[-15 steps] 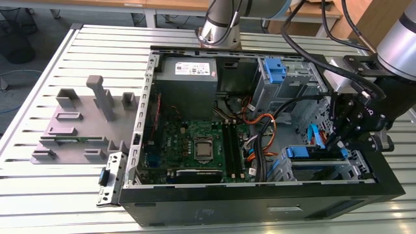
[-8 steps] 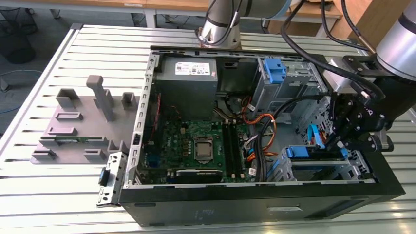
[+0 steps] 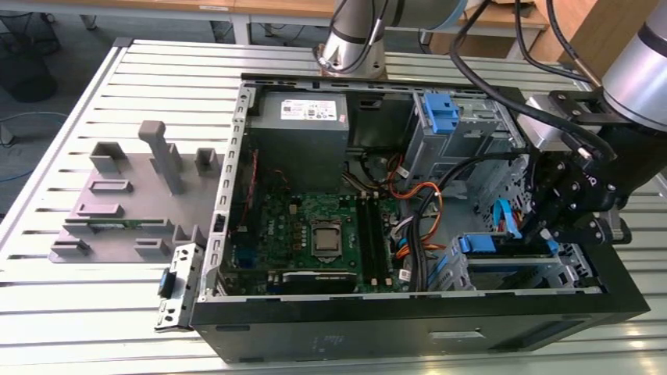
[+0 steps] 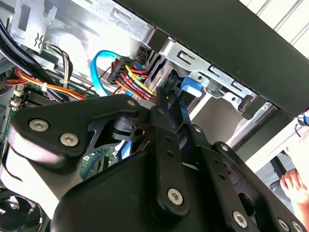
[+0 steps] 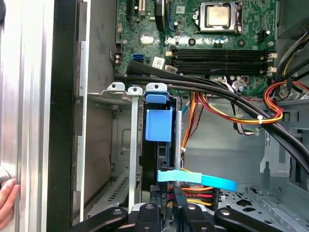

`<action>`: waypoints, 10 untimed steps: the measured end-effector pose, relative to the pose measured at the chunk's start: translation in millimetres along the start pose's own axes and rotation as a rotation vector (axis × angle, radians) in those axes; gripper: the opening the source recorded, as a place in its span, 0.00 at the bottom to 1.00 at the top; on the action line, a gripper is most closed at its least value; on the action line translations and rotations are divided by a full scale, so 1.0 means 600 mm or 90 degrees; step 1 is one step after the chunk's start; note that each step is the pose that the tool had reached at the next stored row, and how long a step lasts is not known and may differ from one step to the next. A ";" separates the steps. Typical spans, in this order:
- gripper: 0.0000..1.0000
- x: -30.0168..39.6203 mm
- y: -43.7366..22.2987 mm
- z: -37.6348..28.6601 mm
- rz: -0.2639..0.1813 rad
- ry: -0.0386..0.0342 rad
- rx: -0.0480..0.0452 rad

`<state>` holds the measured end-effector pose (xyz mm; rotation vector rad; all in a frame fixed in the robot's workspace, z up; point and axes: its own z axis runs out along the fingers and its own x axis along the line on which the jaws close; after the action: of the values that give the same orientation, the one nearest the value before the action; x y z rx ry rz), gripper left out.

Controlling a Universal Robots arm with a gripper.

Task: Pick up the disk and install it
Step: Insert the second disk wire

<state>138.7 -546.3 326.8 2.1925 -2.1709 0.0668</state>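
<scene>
1. We see the open computer case (image 3: 615, 301) lying on the slatted table (image 3: 62, 328), motherboard (image 3: 318, 234) facing up, with the grey power supply (image 3: 302, 129) at the far end.
2. We find the drive cage (image 3: 521, 273) at the case's near corner on the exterior view's right, and the gripper (image 3: 558, 234) hangs right over it.
3. We make out the disk (image 5: 157, 159) standing edge-on in the cage slot, its blue rail (image 5: 158, 124) on top, power and data cables just beside its end.
4. We see the gripper (image 5: 170, 193) with its fingers drawn narrow around the disk's end, seemingly clamped on it.
5. We judge the disk rigid, fairly heavy, smooth-sided and shock-sensitive; its narrow metal edges make the best hold, clear of the connectors.
6. A hand (image 5: 7, 200) rests at the table's edge.
</scene>
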 end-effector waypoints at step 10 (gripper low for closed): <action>0.24 0.003 0.000 -0.044 0.000 -0.0001 0.0000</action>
<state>138.7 -546.3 353.2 2.1925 -2.1710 0.0667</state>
